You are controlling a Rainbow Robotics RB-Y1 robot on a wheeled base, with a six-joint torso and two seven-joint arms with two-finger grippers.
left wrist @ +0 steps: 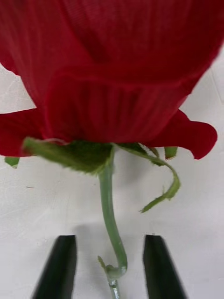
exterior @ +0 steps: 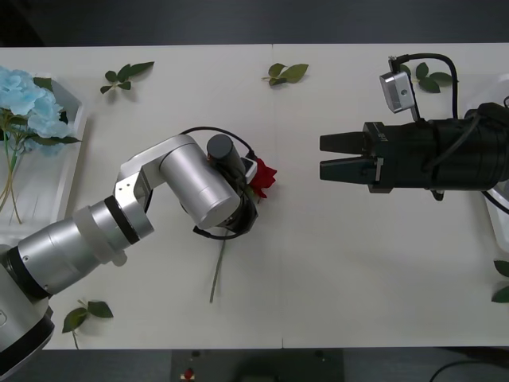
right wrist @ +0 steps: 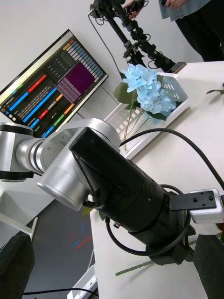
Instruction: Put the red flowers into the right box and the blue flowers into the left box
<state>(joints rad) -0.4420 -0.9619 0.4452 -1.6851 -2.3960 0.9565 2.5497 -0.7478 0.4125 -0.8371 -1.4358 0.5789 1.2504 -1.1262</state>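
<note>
One red flower (exterior: pixel 263 178) lies on the white table with its stem (exterior: pixel 217 278) trailing toward the near edge. In the left wrist view its head (left wrist: pixel 112 70) looms close. My left gripper (left wrist: pixel 110 240) is open, one black finger on either side of the thin stem (left wrist: pixel 108 210). In the front view the left wrist (exterior: pixel 213 181) covers that gripper. My right gripper (exterior: pixel 322 156) hovers open just right of the rose. The blue flowers (exterior: pixel 28 102) (right wrist: pixel 148 93) lie in the left box (exterior: pixel 73 119). A strip of the right box (exterior: pixel 499 227) shows at the right edge, beyond the right arm.
Loose green leaf sprigs lie at the far left (exterior: pixel 126 76), far middle (exterior: pixel 286 73), far right (exterior: pixel 429 77), near left (exterior: pixel 87 312) and right edge (exterior: pixel 503 282). A monitor (right wrist: pixel 51 88) stands beyond the table.
</note>
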